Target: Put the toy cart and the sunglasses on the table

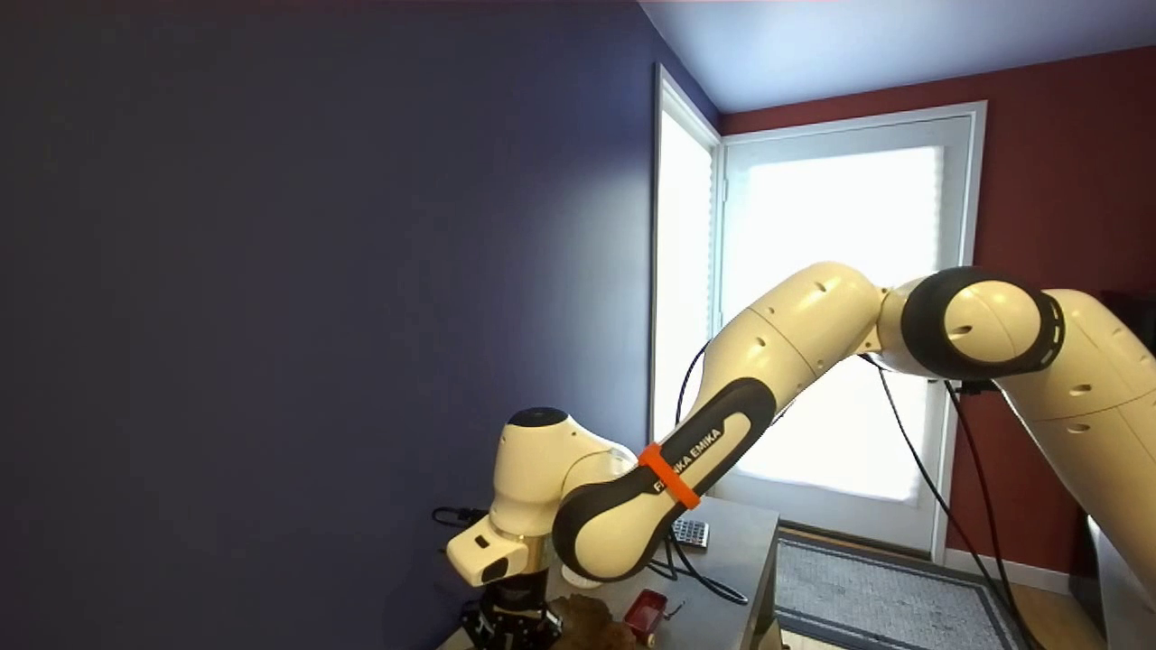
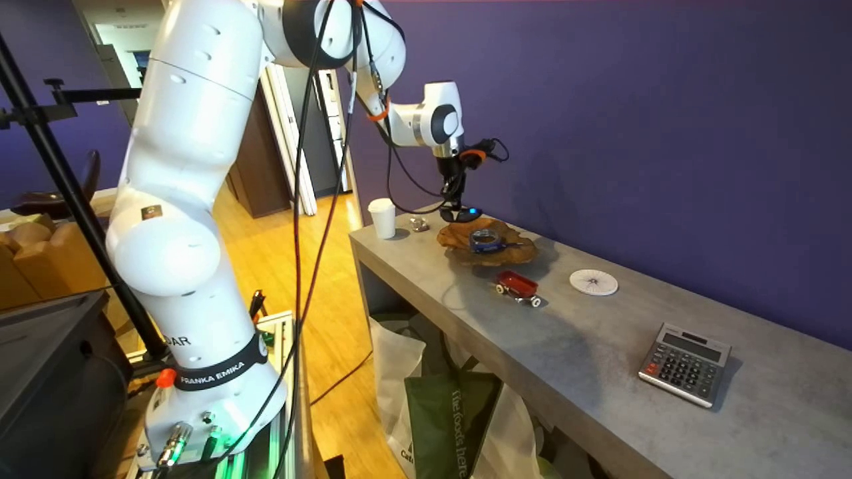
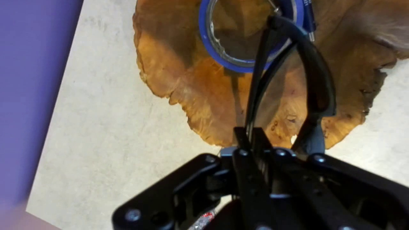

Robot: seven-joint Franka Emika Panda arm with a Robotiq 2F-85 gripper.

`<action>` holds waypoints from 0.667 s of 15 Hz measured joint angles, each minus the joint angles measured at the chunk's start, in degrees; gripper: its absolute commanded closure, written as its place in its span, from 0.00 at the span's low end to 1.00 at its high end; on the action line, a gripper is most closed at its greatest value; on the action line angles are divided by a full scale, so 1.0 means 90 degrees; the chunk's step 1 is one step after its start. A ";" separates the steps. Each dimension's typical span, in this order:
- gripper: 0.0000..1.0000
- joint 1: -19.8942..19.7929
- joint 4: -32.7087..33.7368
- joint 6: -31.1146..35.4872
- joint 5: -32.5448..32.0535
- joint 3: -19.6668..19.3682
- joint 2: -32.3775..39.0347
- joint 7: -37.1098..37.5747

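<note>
"Table (image 2: 619, 346) first, wooden platter (image 3: 204, 99) near its back edge. And what's the gripper (image 3: 251, 137) doing up there?"

"Clenched! Red toy cart (image 2: 516, 285) sits upright between platter and front edge, and the sunglasses (image 3: 319, 76)? Right there in that grip, over the platter!"

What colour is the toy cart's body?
The toy cart's body is red, clearest in an exterior view.

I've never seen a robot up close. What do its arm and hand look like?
The arm is built of smooth, rounded white segments with black trim; a dark base collar reads FRANKA EMIKA. An orange band wraps one segment, and long, thin cables hang beside it. The hand is black, with angular jointed links and silvery screw heads.
</note>
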 measured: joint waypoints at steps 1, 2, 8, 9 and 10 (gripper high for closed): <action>0.98 0.0139 0.0086 -0.0179 -0.0158 -0.0009 0.0007 0.0001; 0.98 0.0281 0.0174 -0.0364 -0.0319 -0.0012 0.0024 0.0001; 0.92 0.0624 0.0405 -0.0748 -0.0733 -0.0007 0.0123 0.0031; 0.92 0.0586 0.0405 -0.0748 -0.0733 -0.0012 0.0125 0.0030; 0.92 0.0562 0.0405 -0.0748 -0.0733 -0.0012 0.0125 0.0030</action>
